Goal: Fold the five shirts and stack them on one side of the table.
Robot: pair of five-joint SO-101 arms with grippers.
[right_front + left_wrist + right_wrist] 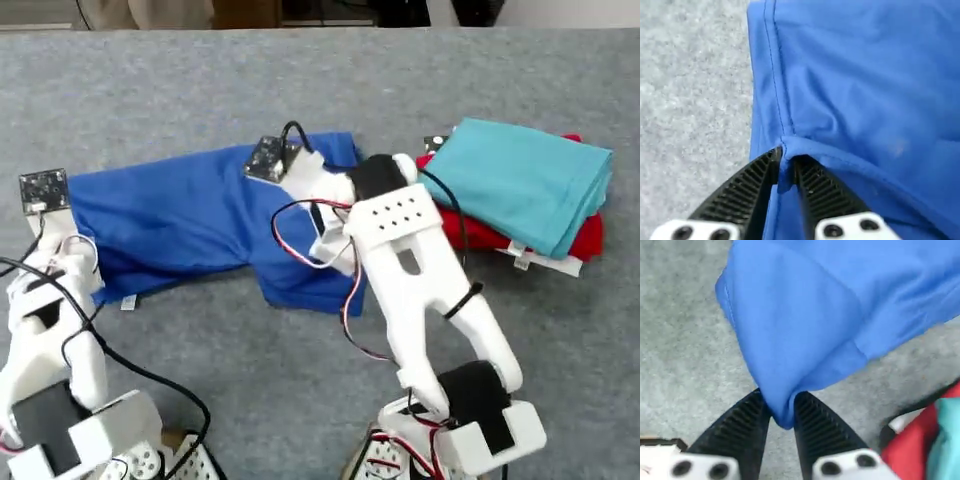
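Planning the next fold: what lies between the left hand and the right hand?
The blue shirt spans that stretch in the high view; the left hand and right hand each pinch it.

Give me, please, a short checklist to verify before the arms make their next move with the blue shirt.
1. Hold of the left gripper on the blue shirt: ok, shut on a stitched edge.
2. Hold of the right gripper: ok, shut on a bunched fold.
3. Cloth flat between the two grips: not ok, wrinkled and bunched near the right gripper.
4. The teal shirt, red shirt and white shirt stacked, apart from the blue shirt: ok, bare table between.
5. The wires clear of the cloth: not ok, a loop hangs over the blue shirt.
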